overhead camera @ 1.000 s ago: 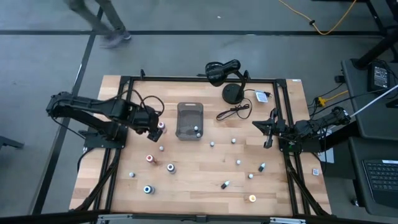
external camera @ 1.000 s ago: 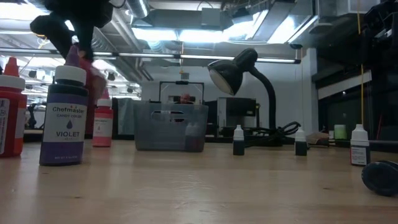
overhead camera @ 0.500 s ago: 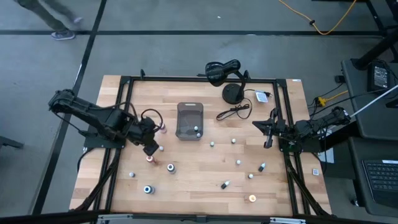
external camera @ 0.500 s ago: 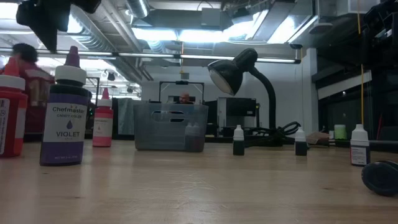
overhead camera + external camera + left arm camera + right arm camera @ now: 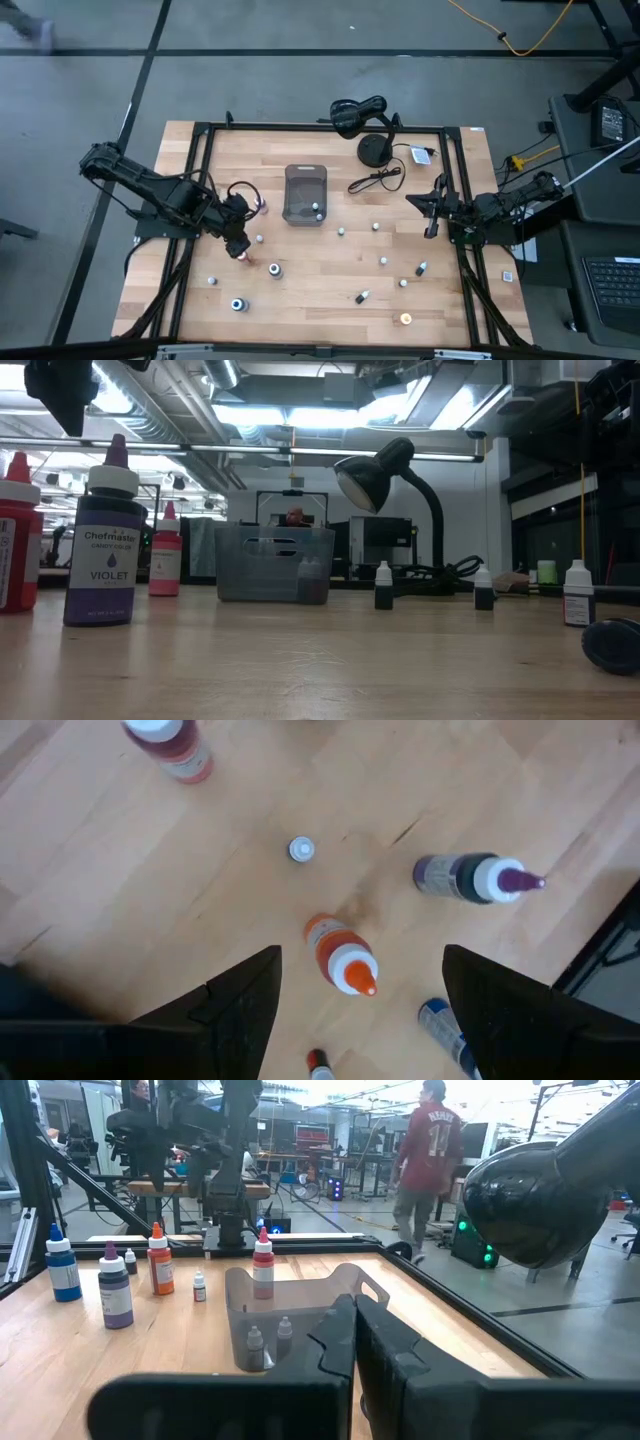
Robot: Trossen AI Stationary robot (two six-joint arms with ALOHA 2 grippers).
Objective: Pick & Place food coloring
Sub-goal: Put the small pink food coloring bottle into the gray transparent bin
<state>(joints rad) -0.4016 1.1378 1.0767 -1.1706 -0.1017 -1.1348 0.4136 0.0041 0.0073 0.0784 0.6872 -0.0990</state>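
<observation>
Looking down from the high view, you have a pale wooden table [image 5: 330, 280] inside a black frame, on a grey floor. A gray tray [image 5: 305, 194] sits above centre, with two small bottles inside; a black desk lamp [image 5: 362, 122] with its cable stands at the upper middle. Food coloring bottles [image 5: 383, 261] are scattered across the lower half of the boards, some upright, two lying down. In the low view a violet bottle [image 5: 109, 550] stands at the left, with workshop benches and ceiling lights behind.

Your left gripper [image 5: 236, 236] reaches in from the left edge, arm stretched low, hanging over the orange-capped bottle [image 5: 241, 254]. In the left wrist view its fingers [image 5: 235, 1005] stand wide apart with that orange bottle [image 5: 338, 952] between them lower down, not touched. Your right gripper [image 5: 432, 215] waits at the right edge of the table, jaws closed together on nothing.
</observation>
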